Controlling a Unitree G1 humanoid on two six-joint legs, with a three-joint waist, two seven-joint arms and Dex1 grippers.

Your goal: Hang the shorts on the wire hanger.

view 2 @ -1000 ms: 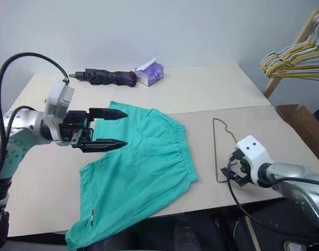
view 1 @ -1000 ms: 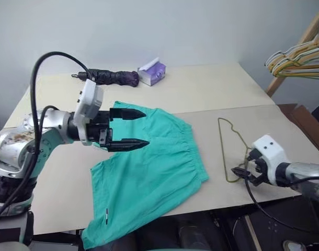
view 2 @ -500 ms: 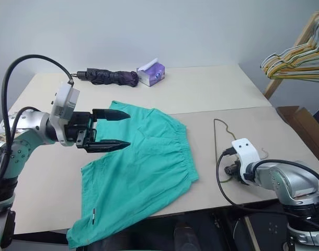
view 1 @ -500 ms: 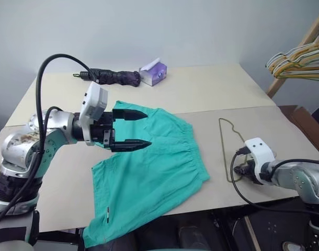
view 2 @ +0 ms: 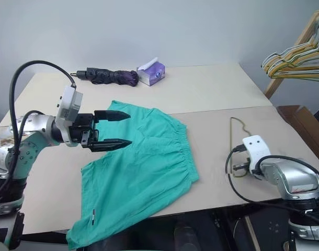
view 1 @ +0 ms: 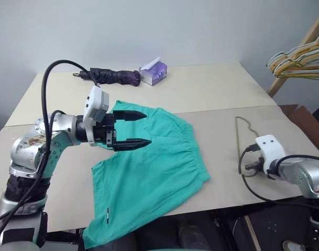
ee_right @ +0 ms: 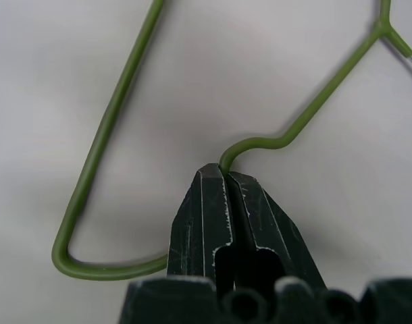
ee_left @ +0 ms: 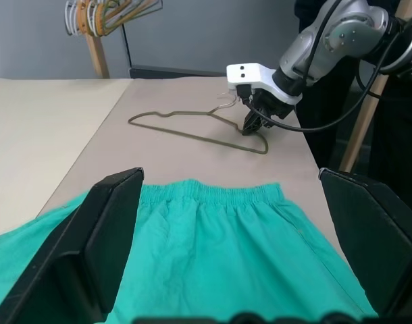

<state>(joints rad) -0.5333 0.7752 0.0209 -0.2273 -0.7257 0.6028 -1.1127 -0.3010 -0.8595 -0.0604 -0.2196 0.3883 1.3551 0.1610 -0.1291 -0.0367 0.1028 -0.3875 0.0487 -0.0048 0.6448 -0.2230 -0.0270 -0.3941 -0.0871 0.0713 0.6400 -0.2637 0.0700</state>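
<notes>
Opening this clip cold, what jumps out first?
The teal shorts sprawl across the middle of the table, one leg drooping over the near edge. The left claw hangs wide open above their far part. Near the table's right edge, the right claw is shut on the wire hanger, which lies flat.

One pair of teal-green cloth shorts and one thin olive wire hanger were counted. One folded dark umbrella, one purple tissue box and one bunch of pastel hangers were also recorded.
</notes>
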